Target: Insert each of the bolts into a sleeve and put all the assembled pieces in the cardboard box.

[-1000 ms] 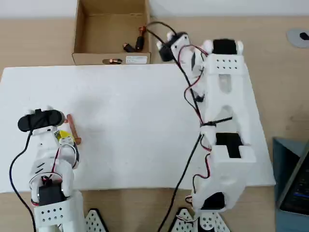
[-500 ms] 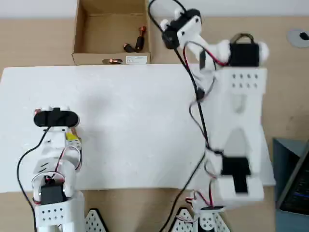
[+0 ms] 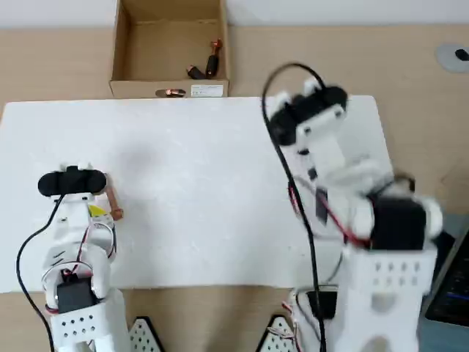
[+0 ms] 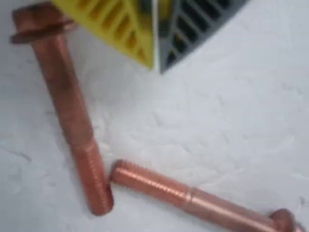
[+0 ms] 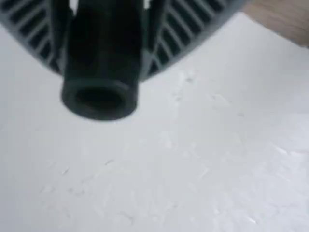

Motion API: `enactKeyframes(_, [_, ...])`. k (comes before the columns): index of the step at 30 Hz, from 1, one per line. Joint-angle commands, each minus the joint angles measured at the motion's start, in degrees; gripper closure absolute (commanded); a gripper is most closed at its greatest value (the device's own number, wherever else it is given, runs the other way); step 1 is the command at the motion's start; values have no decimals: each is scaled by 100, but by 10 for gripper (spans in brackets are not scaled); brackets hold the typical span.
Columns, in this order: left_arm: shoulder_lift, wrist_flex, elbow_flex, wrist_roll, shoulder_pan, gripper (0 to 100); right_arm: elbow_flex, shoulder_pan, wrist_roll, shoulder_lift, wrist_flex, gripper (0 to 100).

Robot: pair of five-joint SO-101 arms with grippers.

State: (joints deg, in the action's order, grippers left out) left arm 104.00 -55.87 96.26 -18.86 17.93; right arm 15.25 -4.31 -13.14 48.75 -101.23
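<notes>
Sleeve [image 5: 100, 82], black and hollow, is clamped between the fingers of the right claw [image 5: 104, 43]. Its open bore projects past the tips and faces the white mat [image 3: 205, 191] below, which by judgement leaves the mouth free to receive a bolt. The left claw [image 4: 154, 50] holds nothing: its yellow and grey tips are pressed together, low over the mat. Two copper bolts lie flat just beside it. The nearer bolt [image 4: 65, 106] has its flanged head alongside the yellow finger. The farther bolt [image 4: 193, 198] lies beyond the tips with its threaded end at the nearer bolt's tip; whether they touch cannot be told. By judgement the left claw must open and take one bolt before any insertion, and the meeting ends risk one bolt being nudged as the other is lifted. In the high view a bolt lies on the left claw's inner side, toward the other arm, and the mat's left edge is not far off on its outer side. A broad stretch of mat separates the two claws, giving room to bring bolt and sleeve together. The cardboard box [image 3: 121, 51] stands ahead of both claws, past the mat's far edge, well apart from the left claw and nearer the right claw. Assembled pieces [image 3: 211, 60] lie against the box's right wall. One copper piece [image 3: 172, 93] sits at its front wall, inside or outside not determinable.
</notes>
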Motion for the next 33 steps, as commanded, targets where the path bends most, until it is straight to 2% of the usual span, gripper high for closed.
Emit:
enactKeyframes(1, [22, -132, -211, 440, 62, 998, 435, 119, 484, 699, -114, 988])
enactKeyframes(8, [-514, -1530, -1442, 1143, -35, 998, 708, 875, 642, 954, -44, 988])
enactKeyframes(14, [-2149, -1574, -2892, 2075, 35, 996, 725, 1393, 651, 980, -44, 988])
enactKeyframes(23, [-5516, -1591, -5415, 3613, 44, 995, 725, 1464, 659, 989, -35, 988])
enactKeyframes(28, [-7257, -1600, -6171, 4229, 62, 995, 725, 1464, 862, 989, -35, 988])
enactKeyframes(33, [-8242, -1600, -6804, 4914, 62, 994, 725, 1464, 862, 989, -44, 988])
